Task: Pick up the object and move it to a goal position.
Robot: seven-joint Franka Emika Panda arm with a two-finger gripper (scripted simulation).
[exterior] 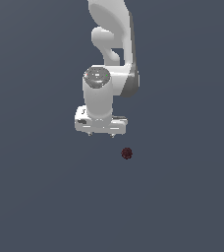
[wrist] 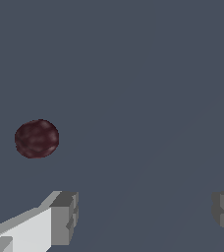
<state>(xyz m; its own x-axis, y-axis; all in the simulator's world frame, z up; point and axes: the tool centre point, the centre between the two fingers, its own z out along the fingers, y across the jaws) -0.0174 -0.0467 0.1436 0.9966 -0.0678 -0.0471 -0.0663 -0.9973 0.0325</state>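
Observation:
A small dark maroon-red ball (exterior: 126,153) with a mottled surface lies on the grey floor. It also shows in the wrist view (wrist: 37,139). My white gripper (exterior: 100,134) hangs above the floor, to the exterior view's left of the ball and apart from it. Its two short fingers stand wide apart with nothing between them. In the wrist view the gripper (wrist: 143,216) is open and the ball lies off to the side of one grey fingertip (wrist: 65,216), outside the gap.
The flat dark grey floor (exterior: 45,197) fills both views. The white arm (exterior: 111,44) rises behind the gripper to the frame's edge.

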